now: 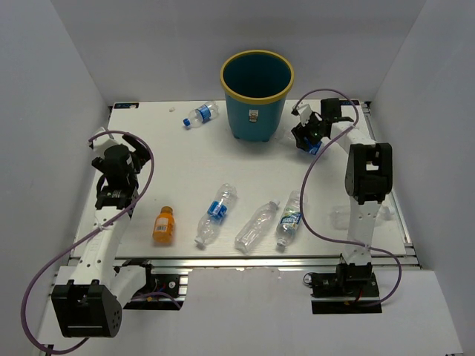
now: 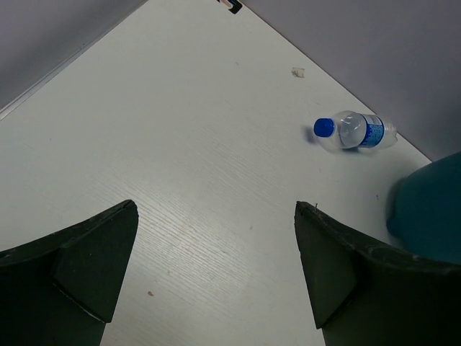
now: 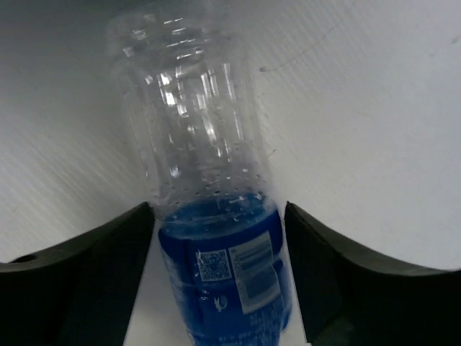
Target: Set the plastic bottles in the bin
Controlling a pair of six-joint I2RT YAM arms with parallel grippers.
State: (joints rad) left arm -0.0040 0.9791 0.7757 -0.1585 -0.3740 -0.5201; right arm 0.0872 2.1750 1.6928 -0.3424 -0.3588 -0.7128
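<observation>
Right claw [image 3: 218, 223]: low over the surface [image 1: 185, 170] toward its far right corner, just beside the bin [image 1: 256, 89]; jaws stand on either side of a blue-labelled bottle [image 3: 216, 267] lying there, tight against its label; whether they already pinch it I cannot tell
Left claw [image 2: 216, 245]: spread wide, nothing between the jaws; hangs over the left side of the surface
Bin: upright at the middle of the far edge; no bottle shows inside it from the top view
Far bottle [image 1: 200, 115]: lying near the far edge, just left of the bin; blue cap pointing away from it
Near row: four bottles lying along the near edge; orange bottle [image 1: 163, 225] nearest the left corner, then a labelled bottle [image 1: 217, 213], a clear unlabelled bottle [image 1: 256, 226] and a second labelled bottle [image 1: 289, 219]
Done: by my reading, nothing yet; every bottle that shows is outside the bin
Remaining: all seven, counting a clear one partly hidden by the right arm; the blue-labelled bottle looks closest to going in, but it needs a firm grip, a lift over the yellow rim and a release; the far bottle and the near row are untouched
</observation>
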